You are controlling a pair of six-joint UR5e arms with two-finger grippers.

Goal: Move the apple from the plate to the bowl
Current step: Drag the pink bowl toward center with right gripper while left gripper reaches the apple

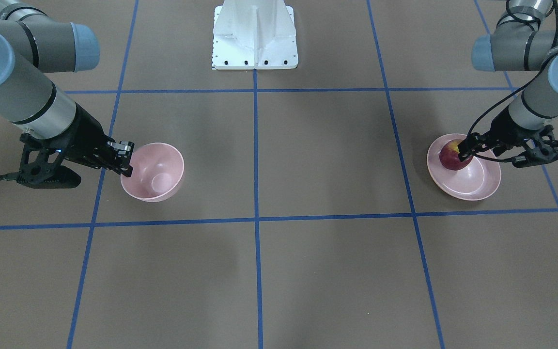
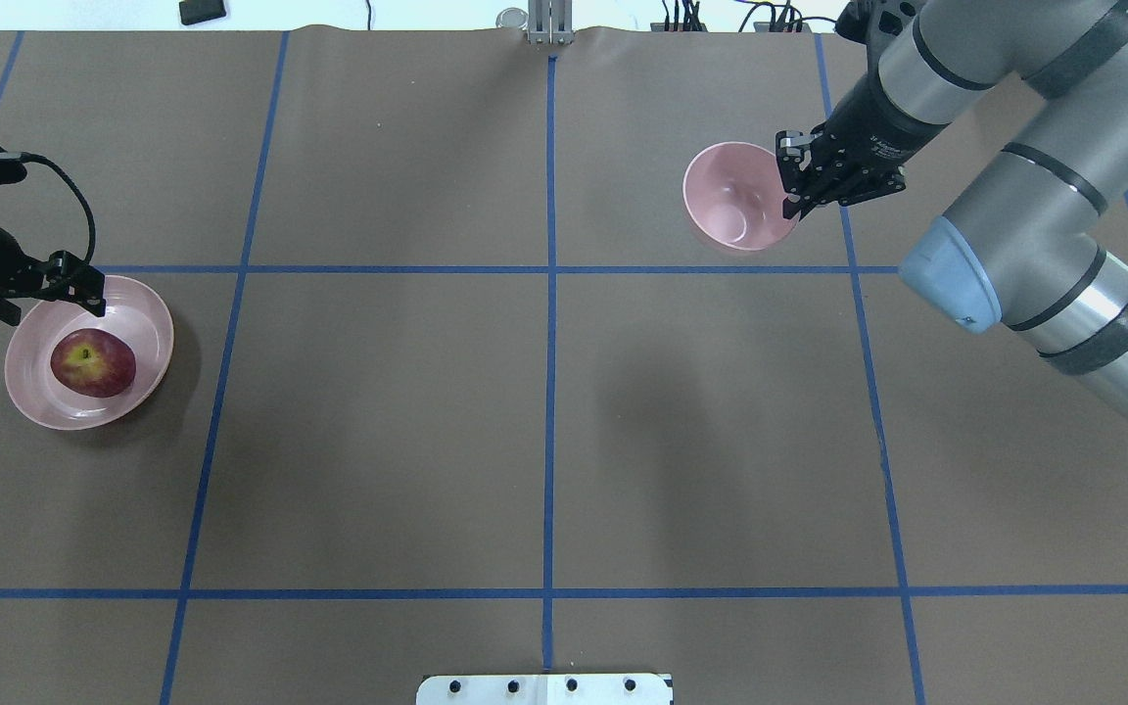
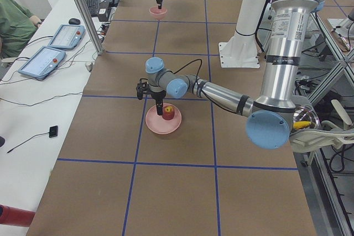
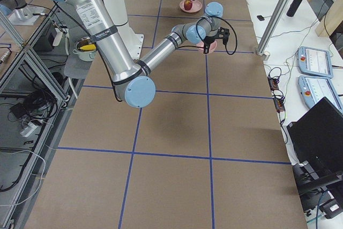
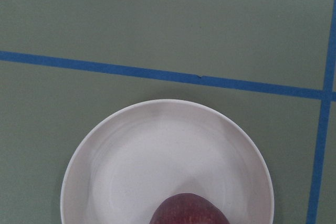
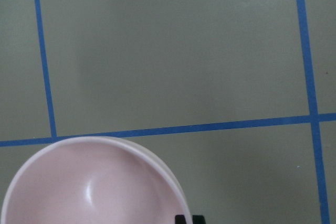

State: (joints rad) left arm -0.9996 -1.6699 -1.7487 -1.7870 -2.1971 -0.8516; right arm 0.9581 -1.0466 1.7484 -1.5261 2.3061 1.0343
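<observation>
Your apple (image 2: 92, 362) sits unlifted on the left plate (image 2: 148, 328); left jaws wide open, right jaws narrow at the rim of the bowl (image 2: 721, 196).

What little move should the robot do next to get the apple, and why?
Probably ease the left hand down around the apple and close on it. The apple sits on the plate, the left hand hangs right beside it, and I can't see a grip yet. The bowl is empty, with the right hand at its rim.
</observation>
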